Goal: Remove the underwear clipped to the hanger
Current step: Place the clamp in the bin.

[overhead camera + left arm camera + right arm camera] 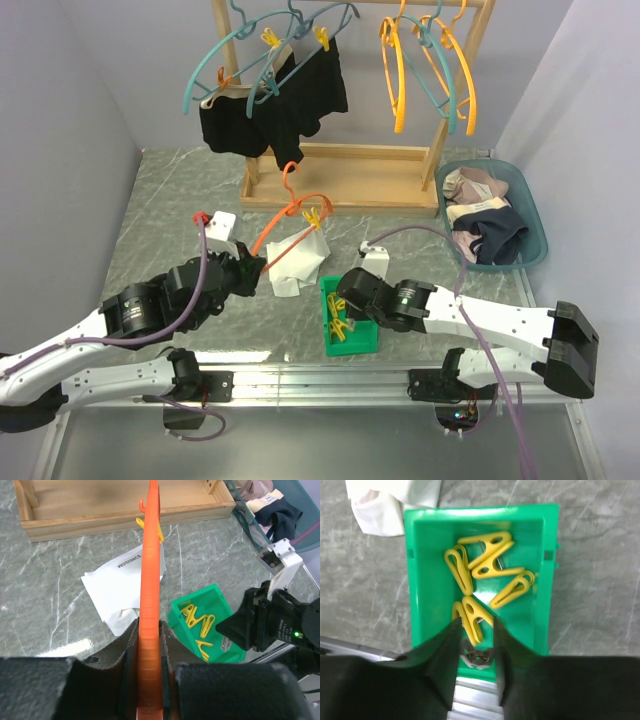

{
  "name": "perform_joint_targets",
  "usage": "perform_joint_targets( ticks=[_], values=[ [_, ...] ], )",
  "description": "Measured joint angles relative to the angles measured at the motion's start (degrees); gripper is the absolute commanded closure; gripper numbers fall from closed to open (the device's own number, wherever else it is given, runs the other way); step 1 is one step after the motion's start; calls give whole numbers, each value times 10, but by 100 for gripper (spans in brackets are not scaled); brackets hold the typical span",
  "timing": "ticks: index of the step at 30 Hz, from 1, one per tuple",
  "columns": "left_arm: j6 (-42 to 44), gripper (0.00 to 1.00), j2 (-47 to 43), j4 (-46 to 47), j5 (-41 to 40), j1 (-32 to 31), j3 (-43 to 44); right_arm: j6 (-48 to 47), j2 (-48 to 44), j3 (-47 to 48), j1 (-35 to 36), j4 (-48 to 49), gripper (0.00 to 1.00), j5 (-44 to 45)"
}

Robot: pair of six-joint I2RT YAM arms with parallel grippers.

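Left gripper point(149, 647) is clamping the orange hanger point(150, 570), right gripper point(476, 632) part-open over binned pegs point(487, 562); white underwear point(300, 260), black pairs point(300, 95) awaiting unclipping.

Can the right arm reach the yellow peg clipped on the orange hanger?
Probably yes. The right gripper hangs over the green bin, jaws part-open with a small grey clip between them, and the yellow peg sits just beyond it on the orange hanger, nothing between.

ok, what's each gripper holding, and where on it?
Left gripper: shut on the orange hanger, near the end of one arm. Right gripper: jaws apart over the green bin of yellow pegs, a small grey clip between them.
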Motion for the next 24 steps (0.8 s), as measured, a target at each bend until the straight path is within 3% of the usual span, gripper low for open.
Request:
perform_joint_targets(
  ticks=[5,8,15,19,24],
  values=[
    [0,100,-13,-6,3,0,0,-8,20,26,2,-4,36,20],
    [0,100,-20,-7,3,0,0,-10,20,40,2,-11,28,40],
    [0,99,-18,-9,10,0,0,-58,-6,78,2,-4,27,70],
    [-1,100,-19,-10,21,0,0,-127,-19,102,-11,43,20,72],
    [-1,100,-32,-22,47,0,3,-201,-21,115,-99,121,20,17]
  ],
)
